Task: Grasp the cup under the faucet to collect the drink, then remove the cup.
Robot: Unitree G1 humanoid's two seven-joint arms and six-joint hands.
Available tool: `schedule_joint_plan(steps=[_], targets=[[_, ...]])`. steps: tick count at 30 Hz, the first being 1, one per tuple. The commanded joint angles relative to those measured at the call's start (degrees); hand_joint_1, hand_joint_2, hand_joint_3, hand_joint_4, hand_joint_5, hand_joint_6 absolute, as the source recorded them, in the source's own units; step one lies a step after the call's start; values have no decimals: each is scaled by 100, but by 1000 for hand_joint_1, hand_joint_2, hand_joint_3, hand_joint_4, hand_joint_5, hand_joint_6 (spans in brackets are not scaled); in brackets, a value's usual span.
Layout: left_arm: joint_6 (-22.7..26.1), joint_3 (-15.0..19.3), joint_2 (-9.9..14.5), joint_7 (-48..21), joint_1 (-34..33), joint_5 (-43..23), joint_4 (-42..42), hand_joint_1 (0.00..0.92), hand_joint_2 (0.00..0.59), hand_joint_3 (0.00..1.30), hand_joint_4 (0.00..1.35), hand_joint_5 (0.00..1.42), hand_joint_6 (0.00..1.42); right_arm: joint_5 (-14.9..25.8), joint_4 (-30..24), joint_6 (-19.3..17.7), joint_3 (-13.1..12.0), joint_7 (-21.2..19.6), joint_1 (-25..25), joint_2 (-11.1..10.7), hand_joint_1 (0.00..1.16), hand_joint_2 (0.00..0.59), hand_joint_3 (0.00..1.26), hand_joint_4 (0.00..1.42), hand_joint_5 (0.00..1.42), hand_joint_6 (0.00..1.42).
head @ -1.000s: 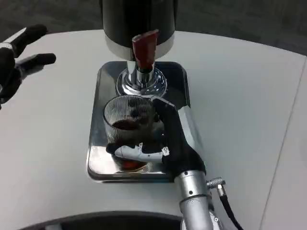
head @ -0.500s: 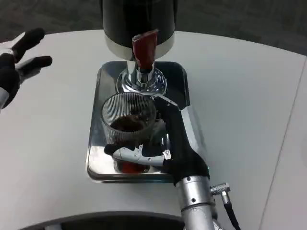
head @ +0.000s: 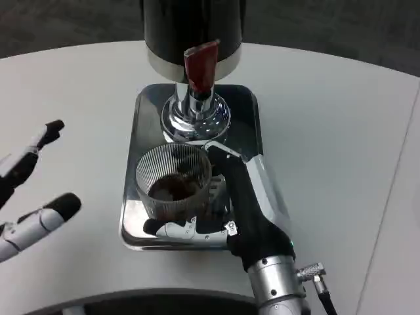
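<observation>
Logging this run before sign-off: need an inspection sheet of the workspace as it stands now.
Surface: white table, round-edged, with a seam line at the right.
Job's things: ribbed glass cup with dark drink in it, held up above the shiny metal tray, just in front of the faucet with its red lever; black dispenser behind.
Clutter: nothing seen.
Hands: right hand grips the cup from the right and front; left hand holds nothing, fingers apart, over the table at the left.
Cables: black cable at the right wrist.
Surroundings: dark floor beyond the table.
</observation>
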Motion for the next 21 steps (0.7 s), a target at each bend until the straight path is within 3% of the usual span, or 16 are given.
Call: schedule_joint_plan(steps=[1, 7, 14, 21], targets=[[-106, -132, 84, 344, 220, 769, -277, 0, 118, 0, 0, 0, 0, -150, -487, 53, 96, 10, 210, 107, 1088, 92, 751, 954, 950, 1202], [265, -445, -62, 629, 410, 1525, -609, 0, 102, 0, 0, 0, 0, -234, -870, 187, 121, 117, 432, 65, 1092, 92, 756, 965, 961, 1207], [614, -914, -10, 644, 553, 2191, -1016, 0, 81, 0, 0, 0, 0, -192, -1361, 329, 52, 212, 662, 48, 1098, 93, 757, 965, 961, 1210], [359, -981, 29, 833, 766, 2569, -1244, 0, 60, 0, 0, 0, 0, -190, -2361, 567, 147, 612, 1204, -67, 1099, 93, 757, 965, 961, 1226]])
